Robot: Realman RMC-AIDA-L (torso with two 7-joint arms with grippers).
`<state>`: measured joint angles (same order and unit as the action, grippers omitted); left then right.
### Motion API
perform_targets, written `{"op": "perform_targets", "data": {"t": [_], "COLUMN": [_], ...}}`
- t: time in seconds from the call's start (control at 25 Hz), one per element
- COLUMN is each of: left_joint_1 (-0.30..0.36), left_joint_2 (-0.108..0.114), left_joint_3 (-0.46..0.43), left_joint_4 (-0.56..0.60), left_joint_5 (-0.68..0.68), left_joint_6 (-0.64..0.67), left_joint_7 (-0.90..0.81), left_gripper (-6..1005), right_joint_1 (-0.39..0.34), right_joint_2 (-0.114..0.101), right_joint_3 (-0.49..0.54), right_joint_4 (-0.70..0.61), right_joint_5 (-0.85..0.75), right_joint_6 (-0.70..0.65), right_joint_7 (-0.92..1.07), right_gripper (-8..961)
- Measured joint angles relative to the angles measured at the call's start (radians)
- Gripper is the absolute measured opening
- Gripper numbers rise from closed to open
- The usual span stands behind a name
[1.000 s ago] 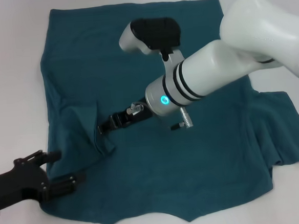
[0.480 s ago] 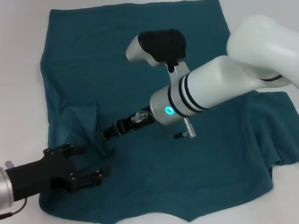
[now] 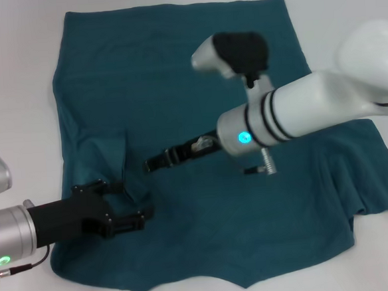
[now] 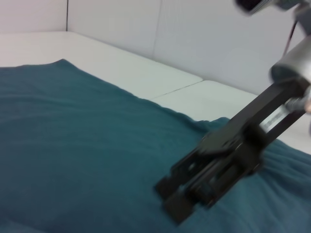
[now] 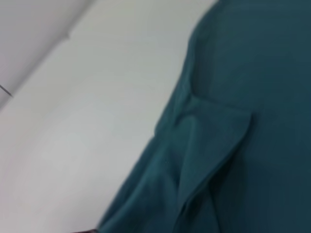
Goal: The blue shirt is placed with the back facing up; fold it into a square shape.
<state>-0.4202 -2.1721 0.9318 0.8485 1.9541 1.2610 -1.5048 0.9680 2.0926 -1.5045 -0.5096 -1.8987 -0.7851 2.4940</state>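
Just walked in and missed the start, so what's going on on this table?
A two-armed robot is folding a blue shirt spread on a white table. The left sleeve lies folded in. The left gripper is open over the shirt's near left part, beside that flap. The right gripper is low over the middle; the right sleeve is unfolded.

Plain dark teal-blue shirt (image 3: 176,73) on a white table (image 3: 16,78); both hands black.

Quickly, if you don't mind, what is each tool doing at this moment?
Left tool: open, over the blue shirt, holding nothing.
Right tool: shut, empty, above the shirt.
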Motion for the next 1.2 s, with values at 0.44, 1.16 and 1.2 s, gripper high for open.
{"op": "perform_targets", "data": {"t": [0.44,1.16,1.2], "left_joint_1": [-0.043,-0.094,-0.094], "left_joint_2": [0.0,0.003,0.002], "left_joint_3": [0.141,0.279,0.288], "left_joint_4": [0.006,0.078,0.086], "left_joint_5": [0.004,0.172,0.193], "left_joint_6": [-0.192,-0.426,-0.428], "left_joint_7": [-0.178,-0.604,-0.622], "left_gripper": [901,891,885], "right_joint_1": [-0.373,-0.615,-0.62], "right_joint_2": [-0.047,-0.082,-0.082], "right_joint_3": [0.377,0.975,0.984], "right_joint_4": [-0.483,-0.51,-0.509], "right_joint_5": [-0.037,-0.041,-0.042], "right_joint_6": [-0.436,-0.905,-0.918], "right_joint_7": [-0.183,-0.7,-0.71], "right_gripper": [766,766,766]}}
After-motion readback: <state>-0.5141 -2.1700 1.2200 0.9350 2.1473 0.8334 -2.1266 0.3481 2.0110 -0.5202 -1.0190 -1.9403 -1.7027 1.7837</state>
